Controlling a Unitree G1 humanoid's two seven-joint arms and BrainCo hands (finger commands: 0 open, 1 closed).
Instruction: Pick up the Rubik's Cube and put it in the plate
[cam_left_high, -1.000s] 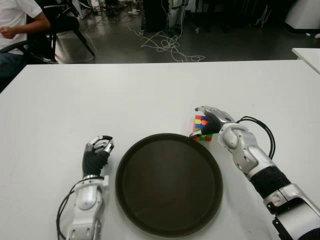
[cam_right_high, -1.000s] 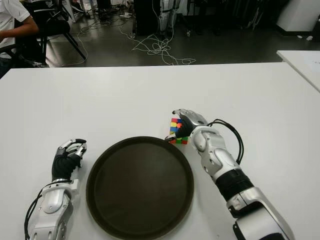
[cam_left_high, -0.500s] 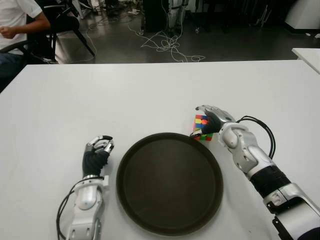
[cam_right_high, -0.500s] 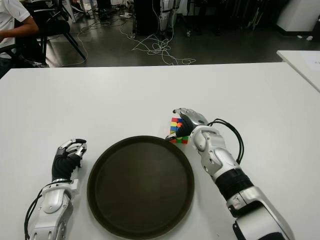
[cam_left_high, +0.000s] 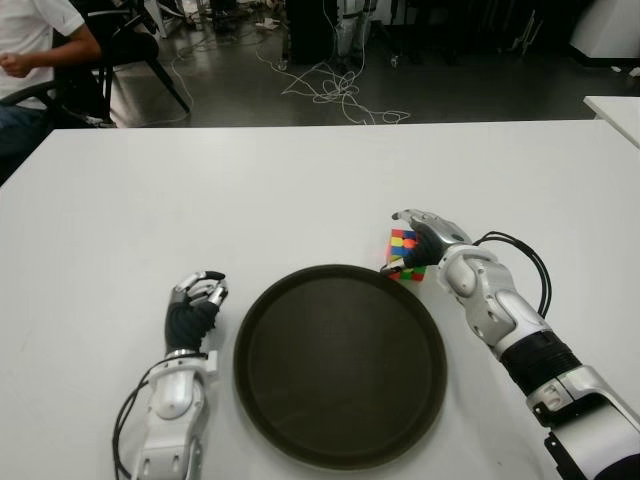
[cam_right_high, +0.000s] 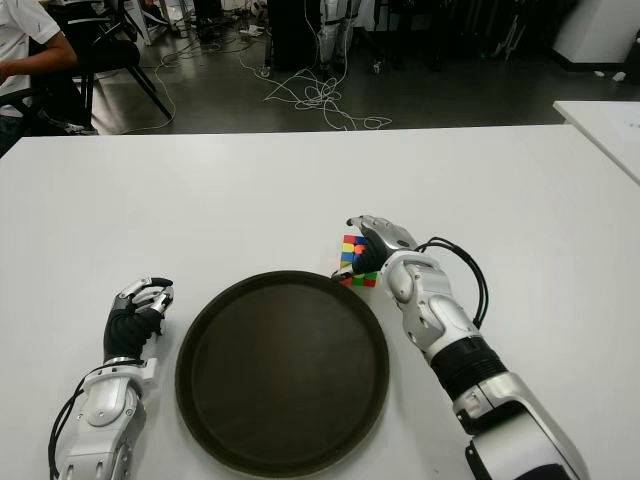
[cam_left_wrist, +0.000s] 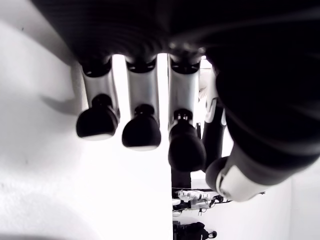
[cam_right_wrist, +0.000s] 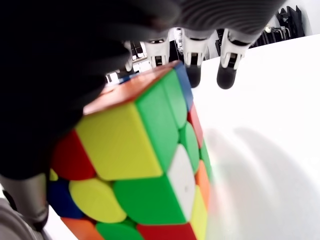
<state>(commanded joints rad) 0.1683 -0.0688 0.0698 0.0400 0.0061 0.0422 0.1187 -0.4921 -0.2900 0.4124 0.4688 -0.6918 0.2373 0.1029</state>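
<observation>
White table (cam_left_high: 300, 180): work surface, bearing all items listed. Plate (cam_left_high: 340, 365): round, dark, shallow-rimmed, lying flat near the table's front edge, between the two hands; nothing in it. Rubik's Cube (cam_left_high: 403, 254): multicoloured, scrambled faces, located just beyond the plate's far right rim, outside the plate; whether it touches the table or the rim cannot be told. Right hand (cam_left_high: 428, 238): placed over the cube from the right, palm against it; in the right wrist view the cube (cam_right_wrist: 145, 165) fills the palm, the fingertips (cam_right_wrist: 226, 75) reaching past its far edge and the thumb at its near side, the fingers nearly spread, not closed about it in a grasp. Left hand (cam_left_high: 196, 296): idle, showing to the left of the plate; fingers (cam_left_wrist: 141, 131) curled inward, nothing held. Background: dark floor beyond the table with loose cables (cam_left_high: 335, 90); a seated person (cam_left_high: 30, 50) at far left; the corner of a second white table (cam_left_high: 615, 110) at far right.
</observation>
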